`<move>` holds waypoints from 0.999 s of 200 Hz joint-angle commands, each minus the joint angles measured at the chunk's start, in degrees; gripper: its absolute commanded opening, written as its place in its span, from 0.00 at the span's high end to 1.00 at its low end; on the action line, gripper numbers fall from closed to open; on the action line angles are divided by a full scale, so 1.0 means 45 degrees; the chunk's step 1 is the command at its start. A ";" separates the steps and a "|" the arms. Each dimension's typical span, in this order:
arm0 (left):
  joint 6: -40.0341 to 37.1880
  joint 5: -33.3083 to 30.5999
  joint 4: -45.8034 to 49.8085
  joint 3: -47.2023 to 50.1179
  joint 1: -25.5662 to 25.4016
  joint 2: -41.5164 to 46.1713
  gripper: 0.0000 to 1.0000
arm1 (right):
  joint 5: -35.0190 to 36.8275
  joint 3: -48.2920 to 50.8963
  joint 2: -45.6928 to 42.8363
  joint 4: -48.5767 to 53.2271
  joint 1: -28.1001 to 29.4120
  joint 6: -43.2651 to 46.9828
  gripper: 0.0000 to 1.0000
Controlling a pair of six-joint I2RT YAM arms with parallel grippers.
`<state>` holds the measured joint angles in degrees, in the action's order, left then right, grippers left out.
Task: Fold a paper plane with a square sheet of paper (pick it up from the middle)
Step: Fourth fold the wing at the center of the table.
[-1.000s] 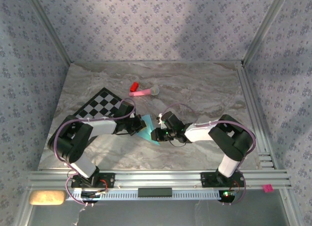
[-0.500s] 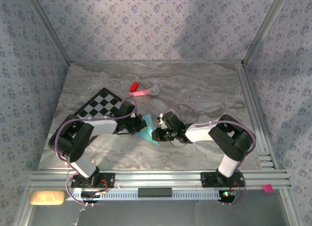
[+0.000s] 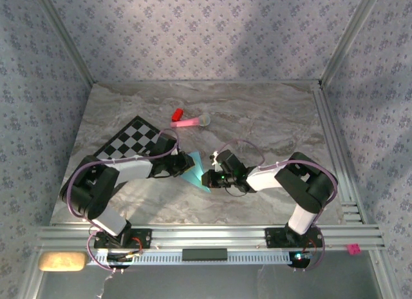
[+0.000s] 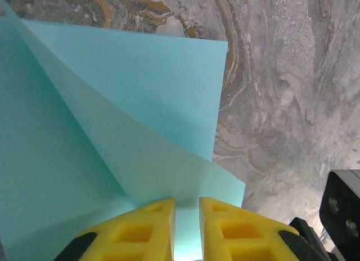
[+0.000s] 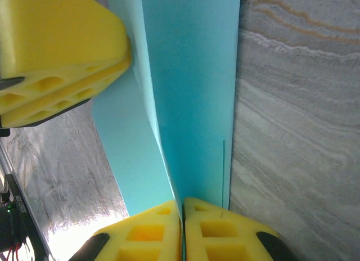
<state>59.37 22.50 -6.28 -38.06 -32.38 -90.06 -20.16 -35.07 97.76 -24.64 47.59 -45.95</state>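
Square sheet of paper (image 4: 140,92), light-blue, creased, clamped by right tool (image 5: 183,209); left tool (image 4: 187,209) slightly parted.

Both arms are stretched low and angled in toward each other, left arm (image 3: 129,167) and right arm (image 3: 270,176) nearly wrist to wrist, left gripper (image 4: 187,205) with its yellow jaws parted just a sliver (barely a gap), right gripper (image 5: 183,207) pinched tight on the sheet of paper (image 5: 191,75).
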 commanded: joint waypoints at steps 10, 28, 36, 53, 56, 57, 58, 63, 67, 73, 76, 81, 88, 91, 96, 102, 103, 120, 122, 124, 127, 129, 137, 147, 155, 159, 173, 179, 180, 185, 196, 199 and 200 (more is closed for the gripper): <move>-0.0197 0.0078 -0.0277 0.0062 -0.0089 0.0041 0.81 | 0.0492 0.0410 0.0132 0.0026 0.0041 -0.0284 0.89; -0.0172 0.0144 -0.0409 0.0033 -0.0107 -0.0139 0.81 | 0.0460 0.0421 0.0096 -0.0090 0.0060 -0.0332 0.89; -0.0186 0.0208 -0.0486 -0.0007 -0.0094 -0.0242 0.81 | 0.0470 0.0395 0.0079 -0.0090 0.0078 -0.0335 0.88; -0.0221 0.0312 -0.0508 -0.0151 -0.0092 -0.0443 0.82 | 0.0418 0.0345 0.0054 -0.0091 0.0100 -0.0296 0.87; -0.0208 0.0327 -0.0534 -0.0154 -0.0121 -0.0466 0.82 | 0.0418 0.0331 0.0025 -0.0093 0.0094 -0.0293 0.86; -0.0217 0.0329 -0.0535 -0.0174 -0.0125 -0.0470 0.82 | 0.0418 0.0332 0.0030 -0.0091 0.0101 -0.0295 0.86; -0.0221 0.0330 -0.0546 -0.0184 -0.0127 -0.0482 0.82 | 0.0418 0.0313 0.0022 -0.0091 0.0094 -0.0285 0.86; -0.0245 0.0351 -0.0547 -0.0220 -0.0127 -0.0513 0.82 | 0.0419 0.0279 -0.0017 -0.0090 0.0090 -0.0285 0.85; -0.0260 0.0351 -0.0538 -0.0237 -0.0145 -0.0531 0.82 | 0.0404 0.0247 -0.0020 -0.0075 0.0101 -0.0273 0.85; -0.0301 0.0351 -0.0498 -0.0271 -0.0147 -0.0567 0.82 | 0.0386 0.0184 -0.0058 -0.0013 0.0095 -0.0228 0.84; -0.0330 0.0351 -0.0488 -0.0299 -0.0133 -0.0581 0.83 | 0.0375 0.0140 -0.0060 0.0032 0.0106 -0.0204 0.84; -0.0357 0.0356 -0.0446 -0.0311 -0.0133 -0.0598 0.83 | 0.0317 0.0059 -0.0074 0.0110 0.0089 -0.0183 0.84; -0.0403 0.0368 -0.0418 -0.0334 -0.0163 -0.0626 0.83 | 0.0253 -0.0071 -0.0083 0.0232 0.0082 -0.0107 0.83; -0.0421 0.0370 -0.0410 -0.0345 -0.0155 -0.0650 0.83 | 0.0229 -0.0116 -0.0115 0.0299 0.0082 -0.0082 0.82; -0.0421 0.0372 -0.0401 -0.0353 -0.0148 -0.0661 0.83 | 0.0256 -0.0200 -0.0121 0.0415 0.0091 -0.0052 0.81; -0.0431 0.0389 -0.0400 -0.0362 -0.0153 -0.0687 0.83 | 0.0262 -0.0323 -0.0113 0.0566 0.0084 0.0017 0.80; -0.0436 0.0400 -0.0410 -0.0356 -0.0150 -0.0688 0.83 | 0.0262 -0.0337 -0.0117 0.0590 0.0086 0.0017 0.80; -0.0460 0.0414 -0.0432 -0.0363 -0.0176 -0.0739 0.84 | 0.0261 -0.0646 -0.0107 0.1041 0.0100 0.0229 0.78; -0.0460 0.0411 -0.0428 -0.0363 -0.0169 -0.0731 0.83 | 0.0286 -0.0679 -0.0104 0.1081 0.0091 0.0246 0.78; -0.0460 0.0420 -0.0422 -0.0368 -0.0168 -0.0744 0.83 | 0.0283 -0.0692 -0.0117 0.1121 0.0088 0.0264 0.78; -0.0460 0.0413 -0.0437 -0.0369 -0.0168 -0.0748 0.84 | 0.0296 -0.0719 -0.0121 0.1167 0.0098 0.0270 0.78; -0.0460 0.0411 -0.0439 -0.0369 -0.0168 -0.0748 0.84 | 0.0310 -0.0746 -0.0122 0.1191 0.0105 0.0280 0.78; -0.0465 0.0412 -0.0459 -0.0360 -0.0173 -0.0751 0.83 | 0.0368 -0.0798 -0.0090 0.1247 0.0089 0.0319 0.78; -0.0440 0.0429 -0.0478 -0.0367 -0.0168 -0.0748 0.84 | 0.0480 -0.0898 -0.0061 0.1452 0.0075 0.0340 0.77; -0.0441 0.0437 -0.0492 -0.0364 -0.0171 -0.0747 0.84 | 0.0535 -0.0998 -0.0063 0.1655 0.0085 0.0401 0.76; -0.0440 0.0435 -0.0498 -0.0363 -0.0175 -0.0748 0.84 | 0.0546 -0.1059 -0.0040 0.1727 0.0077 0.0435 0.76; -0.0442 0.0429 -0.0496 -0.0373 -0.0170 -0.0749 0.84 | 0.0517 -0.1145 -0.0097 0.1792 0.0091 0.0449 0.74; -0.0440 0.0429 -0.0498 -0.0384 -0.0175 -0.0749 0.84 | 0.0497 -0.1219 -0.0142 0.1931 0.0123 0.0521 0.73; -0.0440 0.0429 -0.0488 -0.0386 -0.0171 -0.0749 0.84 | 0.0506 -0.1234 -0.0161 0.1956 0.0135 0.0542 0.73; -0.0443 0.0422 -0.0497 -0.0382 -0.0172 -0.0749 0.84 | 0.0562 -0.1283 -0.0226 0.2105 0.0182 0.0604 0.72; -0.0460 0.0439 -0.0497 -0.0372 -0.0168 -0.0740 0.84 | 0.0833 -0.1456 -0.0390 0.2577 0.0268 0.0826 0.71; -0.0460 0.0416 -0.0493 -0.0377 -0.0168 -0.0740 0.84 | 0.0924 -0.1500 -0.0426 0.2724 0.0298 0.0892 0.71; -0.0460 0.0413 -0.0496 -0.0373 -0.0168 -0.0744 0.84 | 0.0964 -0.1521 -0.0450 0.2772 0.0300 0.0913 0.71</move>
<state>58.48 23.38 -7.60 -38.20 -32.80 -93.08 -18.61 -39.55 97.49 -17.72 48.12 -44.60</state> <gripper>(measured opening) 0.163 0.282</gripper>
